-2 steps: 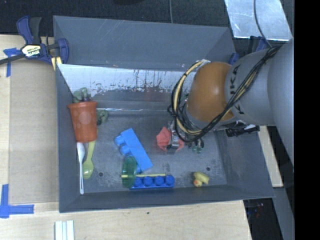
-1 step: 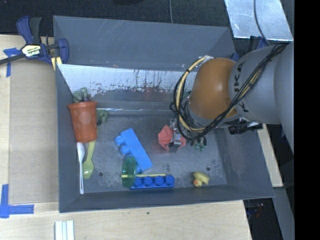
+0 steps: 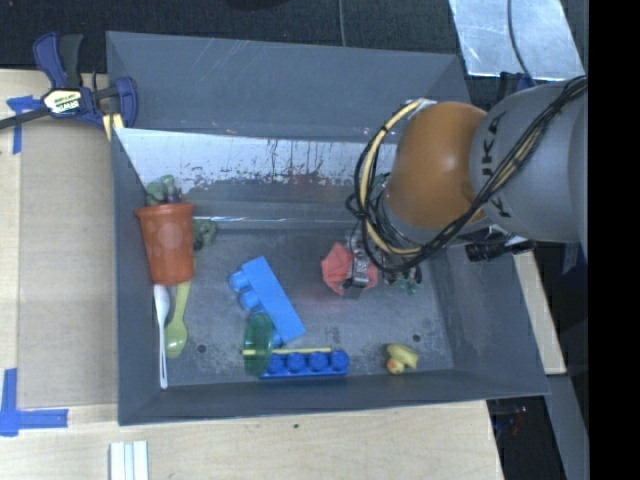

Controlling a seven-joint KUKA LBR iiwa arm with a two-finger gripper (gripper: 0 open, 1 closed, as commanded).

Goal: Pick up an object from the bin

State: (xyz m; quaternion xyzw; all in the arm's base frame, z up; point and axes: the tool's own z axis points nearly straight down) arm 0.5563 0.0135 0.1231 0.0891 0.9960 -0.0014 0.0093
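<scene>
My gripper (image 3: 356,276) reaches down under the orange wrist cover in the right half of the bin. Its tip sits on a small red soft thing (image 3: 338,265) lying on the bin floor, right of centre. The wrist hides how the fingers stand on it. A blue toy brick (image 3: 266,297) lies a little to the left of the red thing. Below it are a green piece (image 3: 259,337) and a row of blue round studs (image 3: 304,363) along the front wall. A small yellow thing (image 3: 400,358) lies near the front right corner.
An orange cup (image 3: 167,240) lies against the left wall with a green bit (image 3: 161,187) above it. A yellow-green spoon (image 3: 177,326) and a white stick (image 3: 160,333) lie below the cup. The arm covers the bin's right rear part.
</scene>
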